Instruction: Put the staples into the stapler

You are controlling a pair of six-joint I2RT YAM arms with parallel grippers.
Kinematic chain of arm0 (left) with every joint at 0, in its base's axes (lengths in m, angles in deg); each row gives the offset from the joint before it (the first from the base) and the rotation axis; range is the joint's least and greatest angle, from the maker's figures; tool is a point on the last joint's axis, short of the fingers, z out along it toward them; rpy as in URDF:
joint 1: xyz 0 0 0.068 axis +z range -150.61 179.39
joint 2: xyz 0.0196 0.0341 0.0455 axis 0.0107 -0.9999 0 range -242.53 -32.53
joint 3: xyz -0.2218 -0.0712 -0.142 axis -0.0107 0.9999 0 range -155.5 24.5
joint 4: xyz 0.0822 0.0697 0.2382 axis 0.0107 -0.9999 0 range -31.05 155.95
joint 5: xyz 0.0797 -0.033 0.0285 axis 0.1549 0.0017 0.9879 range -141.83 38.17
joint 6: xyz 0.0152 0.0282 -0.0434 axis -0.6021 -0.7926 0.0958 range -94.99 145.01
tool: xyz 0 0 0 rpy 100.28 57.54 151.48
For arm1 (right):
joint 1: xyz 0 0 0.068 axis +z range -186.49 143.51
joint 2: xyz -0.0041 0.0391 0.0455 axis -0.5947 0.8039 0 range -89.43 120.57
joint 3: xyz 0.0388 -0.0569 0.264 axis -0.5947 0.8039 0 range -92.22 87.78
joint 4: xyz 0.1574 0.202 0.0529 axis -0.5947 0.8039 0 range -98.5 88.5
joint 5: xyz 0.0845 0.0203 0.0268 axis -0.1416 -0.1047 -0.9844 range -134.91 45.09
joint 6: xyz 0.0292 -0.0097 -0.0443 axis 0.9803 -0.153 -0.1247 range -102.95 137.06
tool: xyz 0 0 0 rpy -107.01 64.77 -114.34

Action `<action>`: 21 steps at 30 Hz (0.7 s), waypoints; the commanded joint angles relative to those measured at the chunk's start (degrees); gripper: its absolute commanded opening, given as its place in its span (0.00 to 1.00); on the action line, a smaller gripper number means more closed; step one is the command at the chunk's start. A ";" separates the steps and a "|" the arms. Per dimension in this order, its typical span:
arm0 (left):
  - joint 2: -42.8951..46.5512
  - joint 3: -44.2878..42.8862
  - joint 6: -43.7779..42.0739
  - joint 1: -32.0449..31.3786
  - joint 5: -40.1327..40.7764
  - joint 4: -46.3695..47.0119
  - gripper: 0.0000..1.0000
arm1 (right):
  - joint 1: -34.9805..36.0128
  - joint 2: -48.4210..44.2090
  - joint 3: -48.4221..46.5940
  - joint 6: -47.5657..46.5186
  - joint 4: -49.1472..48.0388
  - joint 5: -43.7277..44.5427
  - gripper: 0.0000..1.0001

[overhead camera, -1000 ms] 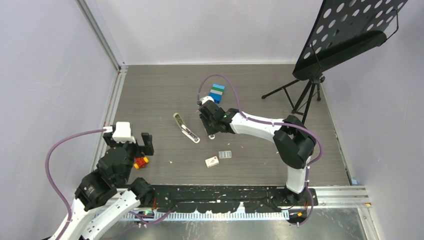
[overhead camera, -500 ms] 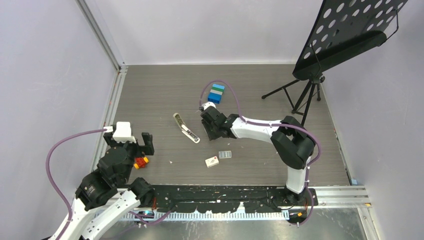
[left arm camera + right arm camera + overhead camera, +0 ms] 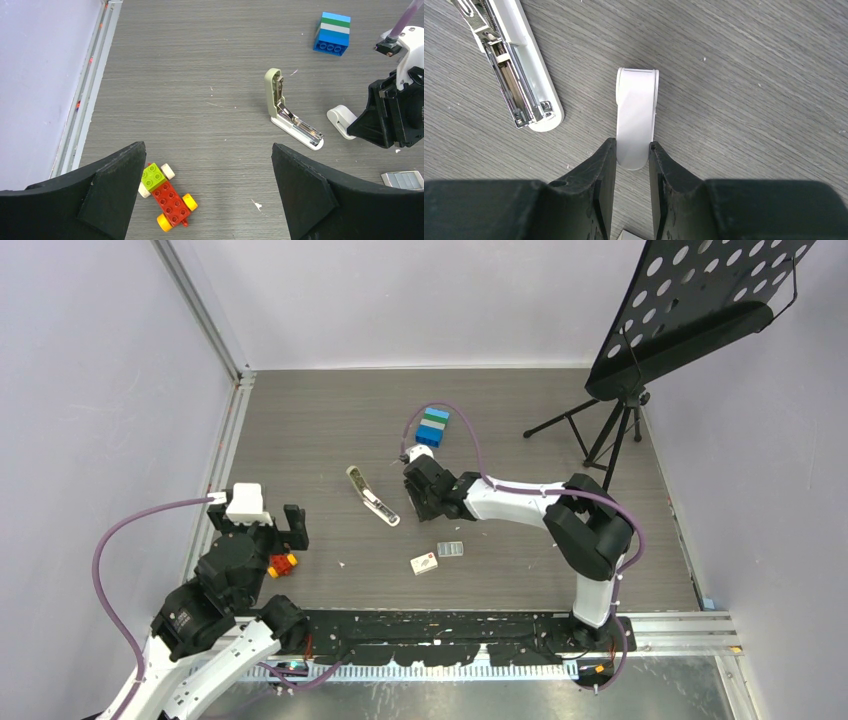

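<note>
Right gripper (image 3: 631, 150) pinches near end of stubby white plastic piece (image 3: 636, 100), centre frame; white-based bar stapler (image 3: 516, 75), channel open, upper left; shallow grip could let piece pivot loose.

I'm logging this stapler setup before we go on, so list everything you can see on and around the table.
stapler: one, olive-beige top, white base, hinged open, mid-table.
white stubby piece: one, white, right of the stapler, between the right gripper's fingers.
staple box: one, white with red mark, nearer the arms than the stapler.
staple insert: one, silvery grey, beside the staple box.
brick stack: one, blue, green, white, beyond the stapler.
toy brick car: one, red, yellow, green, near left.
music stand: one, black, far right.
table: one, grey wood-grain.
left gripper: one, black, open, empty.
right gripper: one, black, closed on the white stubby piece.
</note>
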 commanded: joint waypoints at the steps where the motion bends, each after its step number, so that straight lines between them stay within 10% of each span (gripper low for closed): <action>1: -0.64 0.10 -0.69 0.12 0.17 2.42 1.00 | -0.10 1.91 2.07 1.09 -1.86 -0.02 0.06; 21: 0.15 0.19 -0.69 0.12 0.10 2.43 1.00 | -2.83 -5.92 -2.31 -1.74 4.19 3.38 0.06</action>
